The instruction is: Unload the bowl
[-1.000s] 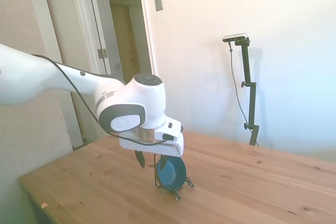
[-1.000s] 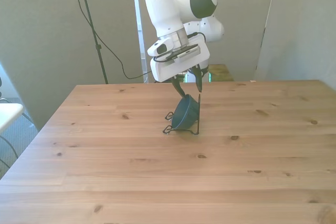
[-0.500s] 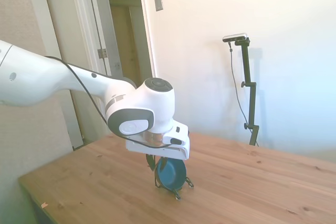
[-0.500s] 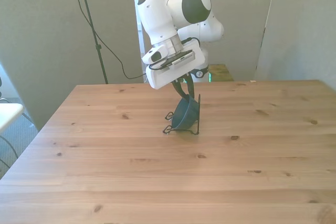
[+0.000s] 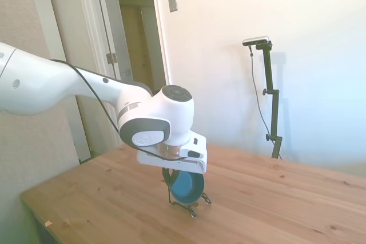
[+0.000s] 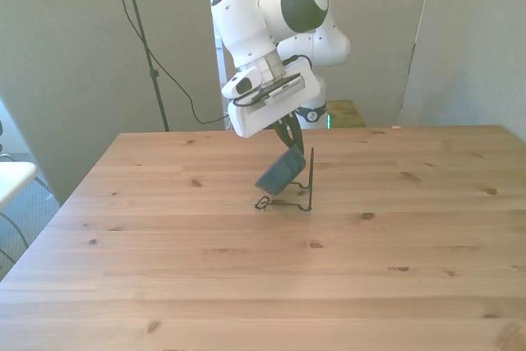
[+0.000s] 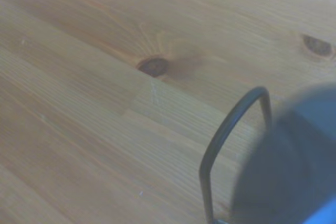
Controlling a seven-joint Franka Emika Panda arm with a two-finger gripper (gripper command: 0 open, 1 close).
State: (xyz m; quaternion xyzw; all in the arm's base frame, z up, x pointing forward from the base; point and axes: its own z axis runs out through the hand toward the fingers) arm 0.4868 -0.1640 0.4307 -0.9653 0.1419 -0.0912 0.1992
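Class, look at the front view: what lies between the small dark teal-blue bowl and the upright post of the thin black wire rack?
Nothing: the front view shows only a bare gap between the tilted bowl and the rack's post.

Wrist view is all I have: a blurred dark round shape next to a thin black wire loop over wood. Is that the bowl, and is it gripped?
Observer: Yes. In the front view the gripper is closed on the upper rim of the small round dark teal-blue bowl.
Operator: How does it sit against the rack?
Observer: It hangs tilted. Its lower edge swings toward the front view's left, away from the upright post of the thin black wire rack.
Operator: Is it fully clear of the wire?
Observer: I cannot tell. In the side view the bowl overlaps the rack's wire, and the rack's feet rest on the wooden table just below it.
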